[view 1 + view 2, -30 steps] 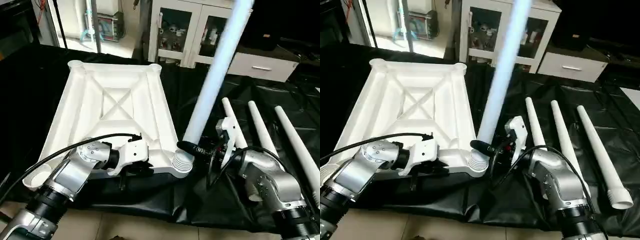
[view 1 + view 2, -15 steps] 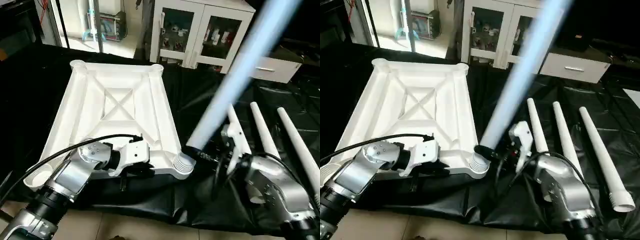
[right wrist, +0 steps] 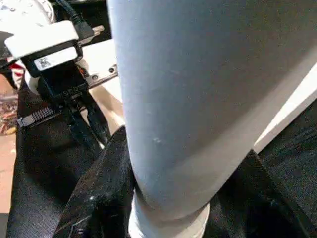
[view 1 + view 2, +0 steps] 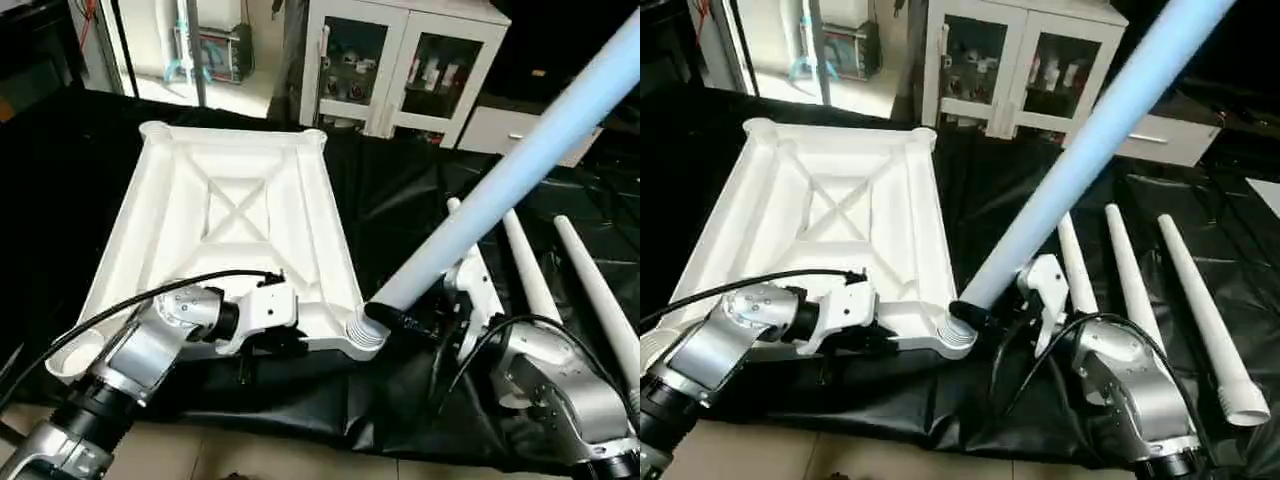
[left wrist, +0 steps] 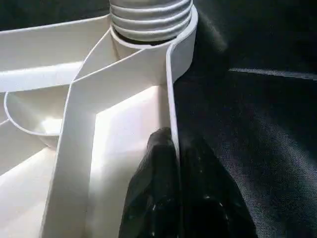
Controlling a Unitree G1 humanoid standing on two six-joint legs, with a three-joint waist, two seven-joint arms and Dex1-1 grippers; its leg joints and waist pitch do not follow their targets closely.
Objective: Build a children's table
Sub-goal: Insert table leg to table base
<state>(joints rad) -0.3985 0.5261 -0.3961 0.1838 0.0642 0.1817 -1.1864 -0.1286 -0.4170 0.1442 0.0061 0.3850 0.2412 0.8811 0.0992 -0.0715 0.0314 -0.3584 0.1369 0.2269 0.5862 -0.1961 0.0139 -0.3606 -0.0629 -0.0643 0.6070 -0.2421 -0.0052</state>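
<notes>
The children's table top [image 4: 240, 210] lies upside down on a black sheet, X-ribs facing up. My left gripper [image 5: 178, 144] is shut on its near rim, one black finger on each side of the wall. My right gripper [image 4: 393, 318] is shut on a white leg [image 4: 500, 180] just above its thick end. That leg leans steeply up and to the right. Its ribbed lower end [image 5: 151, 20] meets the near right corner socket [image 4: 363, 333]. In the right wrist view the leg [image 3: 198, 99] stands between my black fingers [image 3: 94, 198].
Three more legs [image 4: 1072, 270] [image 4: 1130, 275] [image 4: 1200, 310] lie side by side on the black sheet [image 4: 400, 190] right of the top. A white glass-door cabinet [image 4: 400, 70] stands behind. Tiled floor [image 4: 250, 450] shows at the sheet's near edge.
The held leg has swung from nearly upright to a strong lean to the right, its lower end staying at the corner socket. The left gripper has kept its hold on the rim.
</notes>
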